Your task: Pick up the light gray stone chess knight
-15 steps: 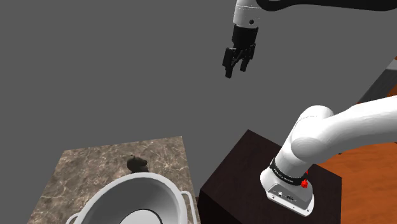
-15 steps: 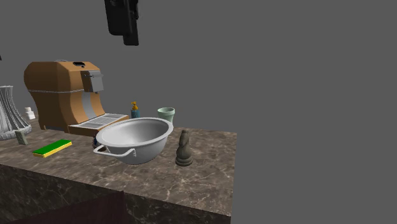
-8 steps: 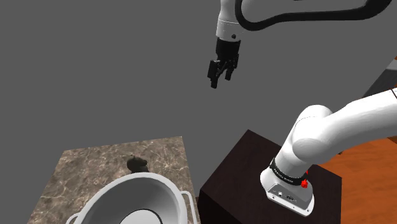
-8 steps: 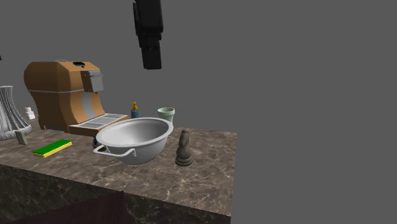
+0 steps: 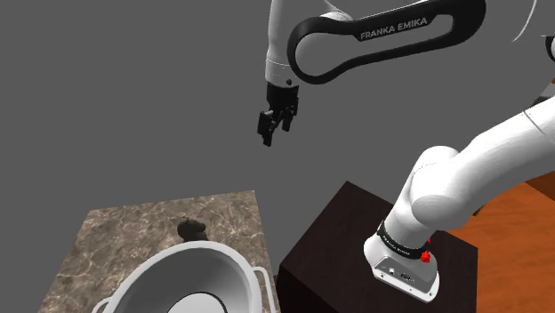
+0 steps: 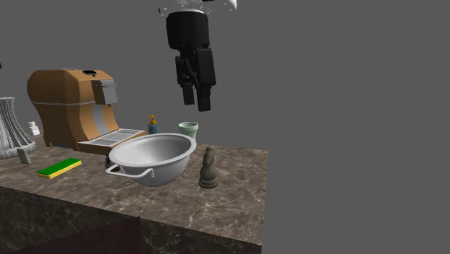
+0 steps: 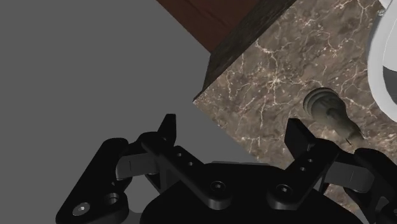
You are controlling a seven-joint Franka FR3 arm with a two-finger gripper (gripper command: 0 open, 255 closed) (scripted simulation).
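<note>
You had none of the pick done at this moment. The knight (image 6: 208,168) stood upright on the table (image 6: 238,198), untouched, and your gripper (image 6: 200,99) hung in the air well above it.

In the second exterior view the knight, a dull grey piece, was just beside the bowl (image 6: 155,149), at about 3 o'clock from it. The gripper was high at roughly 12 o'clock from the knight, a shade toward 11.

In the shoulder view the knight (image 5: 189,230) showed as a dark shape at 12 o'clock from the bowl (image 5: 178,276). The gripper (image 5: 269,129) was far off at about 1 o'clock from the knight, against plain grey rather than over the table (image 5: 116,240).

In the wrist view the gripper (image 7: 230,124) was released. Its fingers (image 7: 168,133) stood wide apart with nothing between them. The knight (image 7: 329,112) sat on the table (image 7: 273,70) past the finger on the bowl's side, outside the gap, with the bowl (image 7: 385,51) just beyond it.

So everything was left for you, as I judge it:
- Carry the gripper across until the knight lies in the gap.
- Bring the gripper down around the knight's body.
- Clench on the knight and lift it.

The approach looked only partly made, since you were neither lined up with the piece nor low enough. The bowl's rim was close to the knight, so you would have wanted the finger on that side to come down clear of it. The piece looked narrow above its round base, so a hold around the middle seemed the safer one.
</note>
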